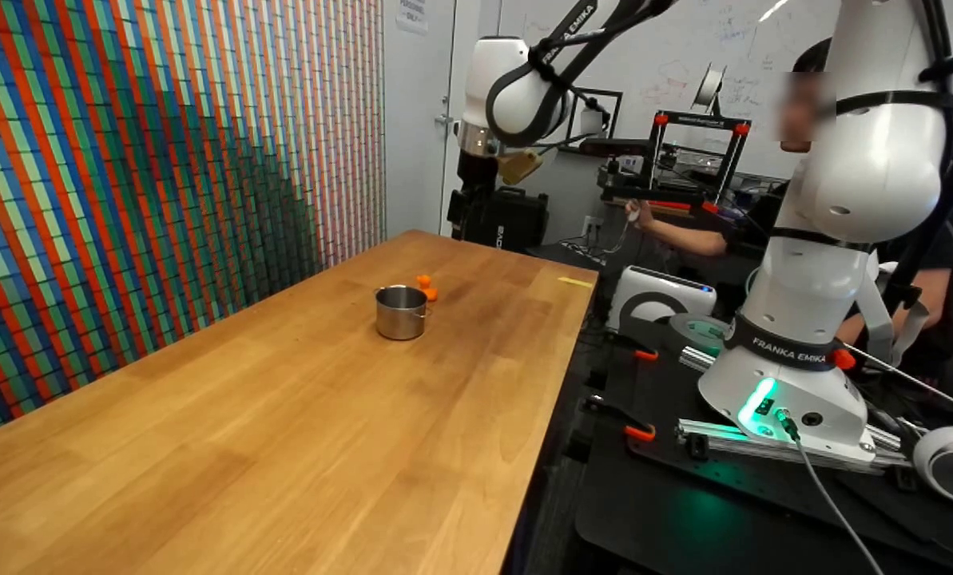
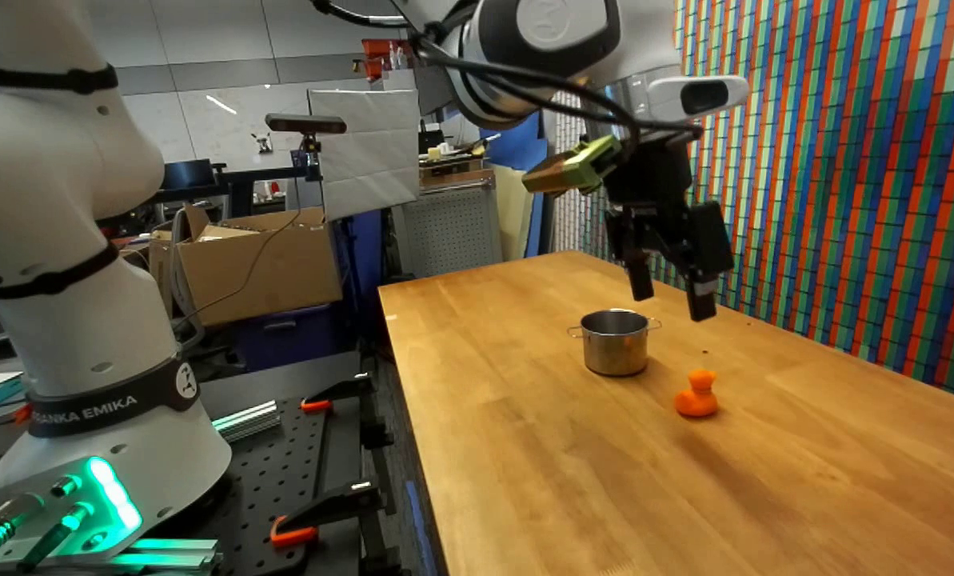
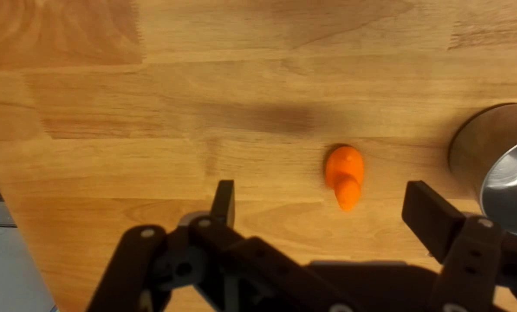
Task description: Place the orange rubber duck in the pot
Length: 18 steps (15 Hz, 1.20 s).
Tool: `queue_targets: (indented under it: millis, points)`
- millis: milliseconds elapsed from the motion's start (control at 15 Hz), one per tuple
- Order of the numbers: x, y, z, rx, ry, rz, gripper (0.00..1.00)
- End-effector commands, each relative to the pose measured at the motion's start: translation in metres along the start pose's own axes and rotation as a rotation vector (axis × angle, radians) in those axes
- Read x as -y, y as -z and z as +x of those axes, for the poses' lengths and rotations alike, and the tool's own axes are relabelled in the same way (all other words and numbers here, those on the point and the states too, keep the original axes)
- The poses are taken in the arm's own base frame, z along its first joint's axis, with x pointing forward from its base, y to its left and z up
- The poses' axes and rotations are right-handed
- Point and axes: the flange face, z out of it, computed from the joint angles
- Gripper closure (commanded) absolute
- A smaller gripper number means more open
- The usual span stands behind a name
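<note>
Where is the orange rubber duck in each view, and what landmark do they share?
In an exterior view: the duck, just left of centre, partly behind the pot.
In an exterior view: the duck, right of centre, below-right of the pot.
Wrist view: the duck, right of centre, left of the pot.
Shared landmark: the pot.

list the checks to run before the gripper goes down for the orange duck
1. Gripper open, holding nothing: ok.
2. Orange rubber duck upright on the table: ok.
3. Pot upright, uncovered, not touching the duck: ok.
4. Duck centred between the fingers in the wrist view: not ok, nearer the pot-side one.
5. Pot-side finger clear of the pot for descent: cannot tell; they partly overlap in the wrist view.
6. Gripper at duck height: not ok, it hangs above.
</note>
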Motion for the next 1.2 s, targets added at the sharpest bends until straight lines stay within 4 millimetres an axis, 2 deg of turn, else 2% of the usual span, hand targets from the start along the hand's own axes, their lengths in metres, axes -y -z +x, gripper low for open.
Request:
queue_targets:
  millis: [0, 333, 467, 800, 933, 1133]
  points:
    - [0.005, -0.044, 0.024, 0.004, -0.039, 0.017, 0.00]
    - [0.027, -0.096, 0.034, -0.001, -0.044, 0.046, 0.00]
    - [0.037, -0.109, 0.039, -0.012, -0.058, 0.064, 0.00]
    - [0.062, -0.128, 0.054, -0.036, -0.049, 0.082, 0.00]
    - [0.063, -0.133, 0.056, -0.032, -0.038, 0.070, 0.00]
    - [0.052, -0.137, 0.060, -0.022, -0.042, 0.057, 0.00]
